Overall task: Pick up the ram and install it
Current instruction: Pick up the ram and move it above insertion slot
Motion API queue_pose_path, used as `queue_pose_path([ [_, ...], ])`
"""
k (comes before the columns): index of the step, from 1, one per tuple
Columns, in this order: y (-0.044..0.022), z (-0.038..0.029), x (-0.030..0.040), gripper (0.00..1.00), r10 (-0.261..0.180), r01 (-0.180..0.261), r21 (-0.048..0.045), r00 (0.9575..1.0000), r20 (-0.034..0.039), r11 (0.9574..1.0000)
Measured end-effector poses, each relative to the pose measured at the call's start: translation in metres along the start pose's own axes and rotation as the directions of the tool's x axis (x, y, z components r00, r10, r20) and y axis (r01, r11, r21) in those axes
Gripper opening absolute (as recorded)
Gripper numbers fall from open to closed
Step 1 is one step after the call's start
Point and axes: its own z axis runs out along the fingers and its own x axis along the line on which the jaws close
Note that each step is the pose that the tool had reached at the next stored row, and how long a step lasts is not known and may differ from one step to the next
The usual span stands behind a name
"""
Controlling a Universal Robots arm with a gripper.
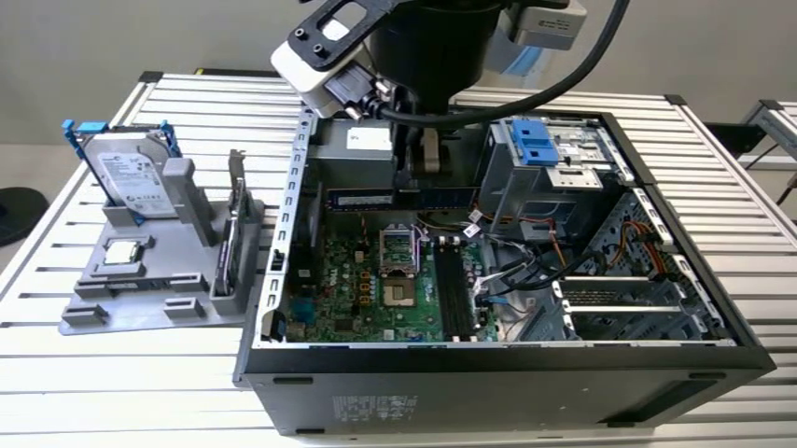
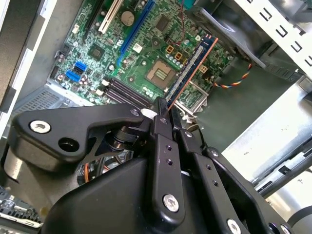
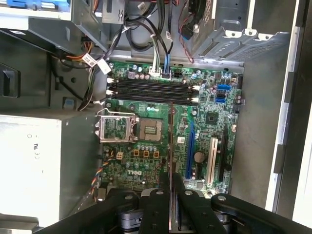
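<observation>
My gripper (image 1: 415, 179) hangs above the open computer case (image 1: 498, 373), shut on the ram (image 1: 398, 197). The ram is a long dark stick held level above the motherboard (image 1: 361, 299), clear of the board. In the second wrist view the ram (image 2: 192, 66) juts out from the shut fingers (image 2: 161, 126) across the board. In the first wrist view the ram (image 3: 171, 136) shows edge-on as a thin line running from the gripper (image 3: 171, 183) towards the black memory slots (image 3: 151, 90). Those memory slots (image 1: 451, 289) lie nearer the case's front than the ram.
A grey holder (image 1: 149, 299) on the exterior view's left carries a silver hard drive (image 1: 125, 173) with a blue bracket and a small square processor (image 1: 122, 252). Inside the case are the power supply (image 1: 361, 149), a drive cage (image 1: 542, 140), loose cables (image 1: 498, 271) and the processor socket (image 1: 396, 247).
</observation>
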Motion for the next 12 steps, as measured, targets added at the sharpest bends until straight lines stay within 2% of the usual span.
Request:
queue_pose_path([
  [12,0.0008,-0.0001,0.0129,0.00,0.000,0.000,0.0000,1.0000,0.0000,1.0000],
])
